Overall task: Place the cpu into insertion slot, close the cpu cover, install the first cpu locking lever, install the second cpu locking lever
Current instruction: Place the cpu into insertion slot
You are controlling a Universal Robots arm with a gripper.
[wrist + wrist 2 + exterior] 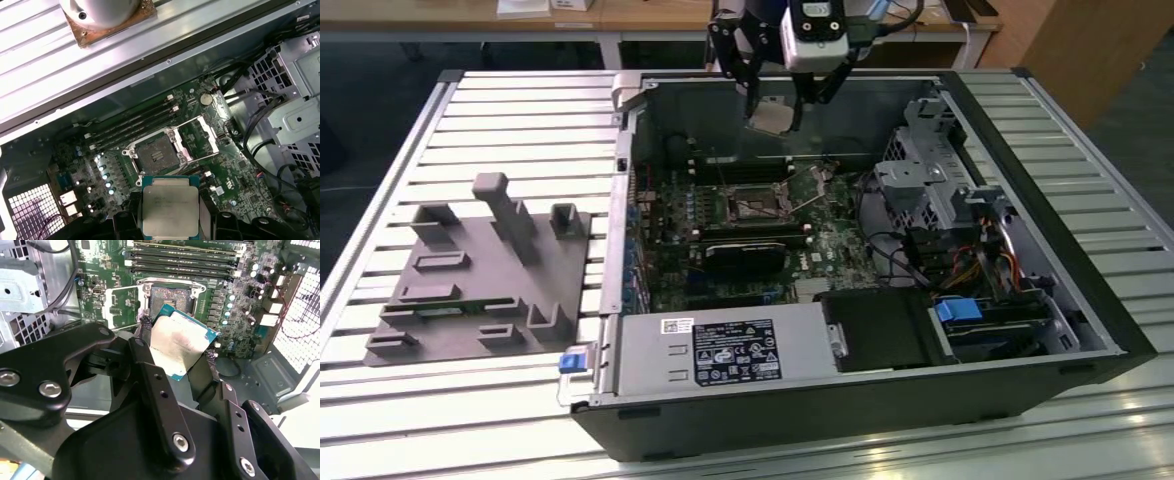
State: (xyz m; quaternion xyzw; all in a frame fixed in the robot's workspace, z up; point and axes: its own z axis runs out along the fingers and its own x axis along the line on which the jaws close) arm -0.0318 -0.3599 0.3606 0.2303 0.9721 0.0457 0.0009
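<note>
Upper centre of the exterior view: your gripper [778, 98] is clasping the cpu [770, 120], hovering well above the insertion slot [754, 208] at mid-frame; placing it is likely calling for squaring it over that slot.

Slatted table [520, 110]: computer case [827, 412], grey fixture [480, 270].

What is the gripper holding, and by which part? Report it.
The gripper holds the cpu, pinched by two opposite side edges, metal face showing, not yet in the insertion slot.
</note>
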